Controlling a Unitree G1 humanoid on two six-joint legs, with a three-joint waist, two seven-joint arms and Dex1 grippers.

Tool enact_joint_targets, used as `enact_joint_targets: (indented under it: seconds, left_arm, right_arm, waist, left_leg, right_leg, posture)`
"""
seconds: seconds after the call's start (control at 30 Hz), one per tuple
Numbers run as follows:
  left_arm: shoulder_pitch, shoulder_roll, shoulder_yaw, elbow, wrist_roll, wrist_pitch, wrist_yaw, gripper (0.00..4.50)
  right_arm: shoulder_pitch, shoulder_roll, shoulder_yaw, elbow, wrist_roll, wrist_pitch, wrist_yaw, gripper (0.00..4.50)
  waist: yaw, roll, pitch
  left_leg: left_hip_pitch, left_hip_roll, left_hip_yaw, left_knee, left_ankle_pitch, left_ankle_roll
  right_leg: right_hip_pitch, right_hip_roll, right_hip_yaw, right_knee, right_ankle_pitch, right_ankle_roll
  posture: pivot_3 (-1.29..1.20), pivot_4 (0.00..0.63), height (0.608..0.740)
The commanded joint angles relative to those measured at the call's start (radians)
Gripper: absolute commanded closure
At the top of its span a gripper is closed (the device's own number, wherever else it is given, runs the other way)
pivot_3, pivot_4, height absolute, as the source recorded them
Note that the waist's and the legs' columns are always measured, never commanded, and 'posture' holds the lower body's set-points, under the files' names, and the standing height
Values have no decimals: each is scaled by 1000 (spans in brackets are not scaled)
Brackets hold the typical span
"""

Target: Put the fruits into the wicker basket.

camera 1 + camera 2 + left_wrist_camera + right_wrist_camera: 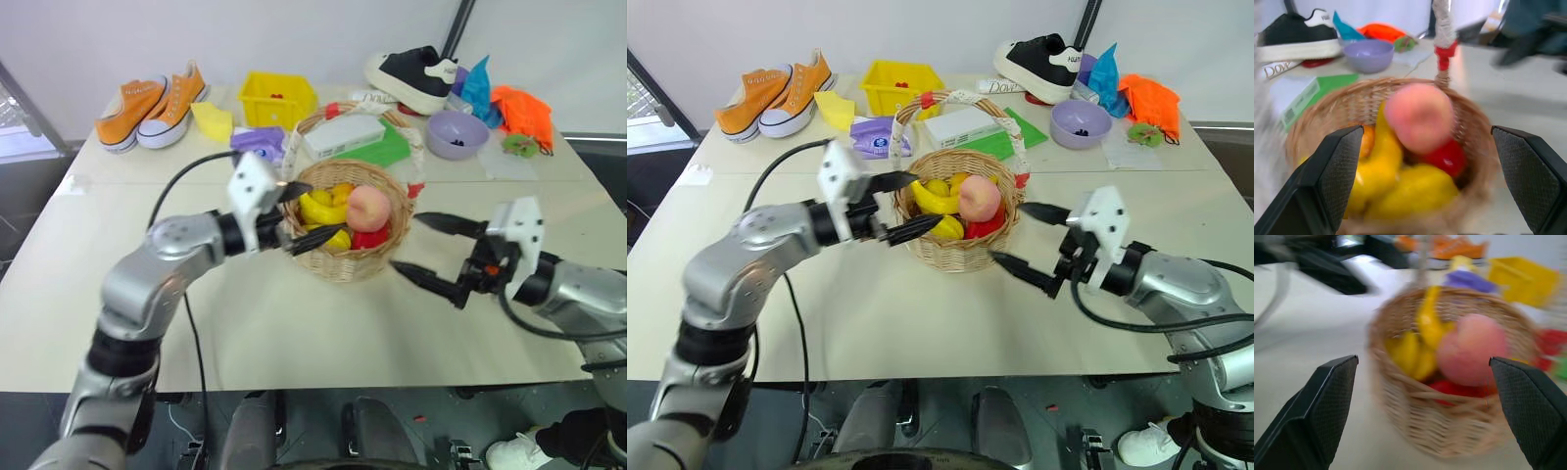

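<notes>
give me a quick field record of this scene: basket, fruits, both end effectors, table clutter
wicker basket: upright at mid table
banana: inside the basket
peach: inside the basket, on top of the other fruit
left end effector: open, empty, at the basket's left rim
right end effector: open, empty, beside the basket's right side
behind: yellow bin, purple bowl, orange sneakers

I see my left gripper (306, 213) reaching in from the left, roughly level, its two black fingers (318, 238) spread wide with nothing between them. My right gripper (431, 250) comes in from the right, angled toward the left one, fingers equally wide apart and empty.
</notes>
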Motion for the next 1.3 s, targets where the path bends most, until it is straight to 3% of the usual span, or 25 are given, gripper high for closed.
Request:
enact_joint_targets:
  seconds: [0.03, 0.33, 0.63, 0.8, 1.03, 1.3]
  left_arm:
    - [88, 37, 43, -97, -29, -83, -70, 44]
    - [177, -10, -37, -165, -7, -137, -18, 44]
    - [187, -25, -85, -164, 14, -140, 29, 0]
    - [165, -31, -99, -149, 18, -140, 28, 0]
    - [107, -40, -151, -79, 46, -164, -10, 0]
    - [72, -61, -165, -15, 74, -200, -31, 0]
  right_arm:
    - [-68, 48, 1, 70, -58, -56, -68, 0]
    - [-258, 255, 121, 265, -229, -127, -263, 0]
    - [-271, 294, 104, 263, -243, -138, -297, 4402]
    - [-249, 239, 14, 250, -236, -169, -280, 4432]
    - [-195, 88, -226, 394, -360, -223, -402, 4432]
    - [-169, 81, -349, 564, -400, -285, -511, 4432]
  waist:
    - [0, 0, 0]
    - [5, 1, 0]
    - [4, 1, 0]
    - [8, 1, 0]
    - [9, 2, 0]
    - [-11, 9, -1]
  left_leg:
    - [0, 0, 0, 0, 0, 0]
    - [0, -1, 0, 0, 0, 0]
    - [0, -1, 1, 0, 0, 0]
    - [0, -1, 1, 0, 0, 0]
    - [0, -1, 1, 0, 0, 0]
    - [0, -1, 2, 0, 0, 0]
  right_leg:
    - [0, 0, 0, 0, 0, 0]
    - [0, 0, 0, 0, 0, 0]
    - [0, 0, 0, 0, 0, 0]
    - [0, 0, 0, 0, 0, 0]
    - [0, 0, 0, 0, 0, 0]
    - [-1, 4, 1, 1, 0, 0]
  posture:
    - [0, 150, 733]
    - [0, 150, 733]
    - [0, 150, 733]
    - [0, 150, 733]
    - [0, 150, 733]
    - [0, 150, 733]
